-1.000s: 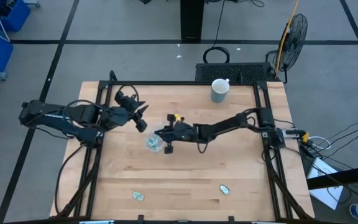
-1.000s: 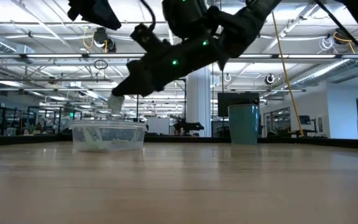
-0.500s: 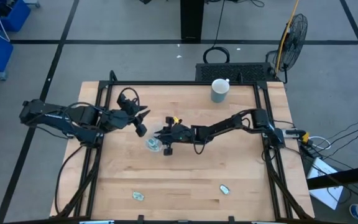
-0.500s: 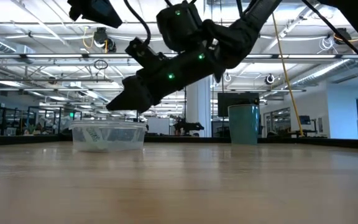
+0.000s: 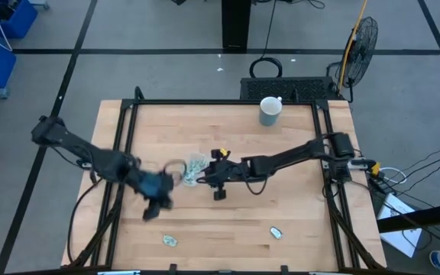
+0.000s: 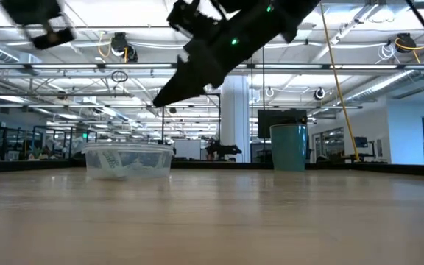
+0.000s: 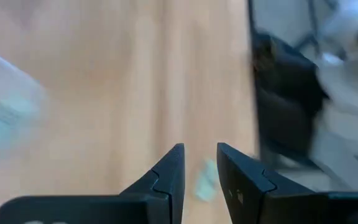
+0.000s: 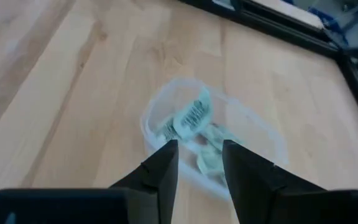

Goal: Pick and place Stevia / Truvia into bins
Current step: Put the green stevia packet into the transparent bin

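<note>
The clear bin (image 5: 193,169) stands mid-table with several pale green Stevia / Truvia packets (image 8: 194,115) lying inside it. My right gripper (image 8: 197,144) hovers open just above the bin (image 6: 127,160), with nothing between its fingers. My left gripper (image 5: 151,210) is open over the table's near left part. One loose packet (image 7: 205,180) lies flat on the wood beyond its fingertips (image 7: 199,149). In the high view this packet (image 5: 170,241) lies near the front edge. Another packet (image 5: 276,232) lies flat to the right of it.
A grey-green mug (image 5: 270,111) stands at the far edge, right of centre. A black frame (image 5: 205,103) runs around the table's far and side edges. Mostly bare wood lies between the bin and the front edge.
My right gripper dipped toward the bin with a packet, opened, and has risen above it; the packet is no longer at its tips. My left arm has swung fast from beside the bin toward the near edge, toward the loose packet at the front left.
</note>
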### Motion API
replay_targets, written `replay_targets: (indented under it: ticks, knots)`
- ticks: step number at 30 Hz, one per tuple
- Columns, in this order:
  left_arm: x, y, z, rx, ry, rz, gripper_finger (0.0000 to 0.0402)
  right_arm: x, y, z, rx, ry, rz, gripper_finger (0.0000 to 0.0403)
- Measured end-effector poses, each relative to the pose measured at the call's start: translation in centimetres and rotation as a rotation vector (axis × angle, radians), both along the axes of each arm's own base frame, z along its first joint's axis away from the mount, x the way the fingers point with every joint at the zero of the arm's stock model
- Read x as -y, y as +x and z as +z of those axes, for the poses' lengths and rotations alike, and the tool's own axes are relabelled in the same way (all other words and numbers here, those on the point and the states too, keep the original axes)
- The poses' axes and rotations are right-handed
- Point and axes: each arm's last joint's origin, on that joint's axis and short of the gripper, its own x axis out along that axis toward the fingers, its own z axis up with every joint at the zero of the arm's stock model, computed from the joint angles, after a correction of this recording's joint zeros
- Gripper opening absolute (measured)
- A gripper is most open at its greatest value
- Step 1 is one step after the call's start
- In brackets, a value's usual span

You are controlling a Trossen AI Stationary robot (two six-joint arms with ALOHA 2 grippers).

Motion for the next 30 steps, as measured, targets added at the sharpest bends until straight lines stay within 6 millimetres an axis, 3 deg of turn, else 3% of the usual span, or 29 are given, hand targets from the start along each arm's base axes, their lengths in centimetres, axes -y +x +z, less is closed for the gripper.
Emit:
replay_targets:
  ticks: [7,14,21,30]
  knots:
    - [4.7,-0.6,-5.8,-0.252,-0.130,0.033,0.0097,-0.5,-3.7,3.2,0.030,-0.035,-0.015,0.0106]
    - [8.2,0.7,-8.5,-0.210,-0.158,-0.017,0.0097,0.5,-8.3,4.8,0.125,-0.009,-0.034,0.0105]
    - [10.7,1.3,-11.9,-0.246,-0.152,-0.036,0.0097,1.5,-12.7,4.1,0.330,-0.038,-0.017,0.0105]
    - [10.9,1.8,-13.7,-0.190,-0.020,-0.001,0.0097,2.2,-16.3,2.6,0.575,-0.019,-0.029,0.0105]
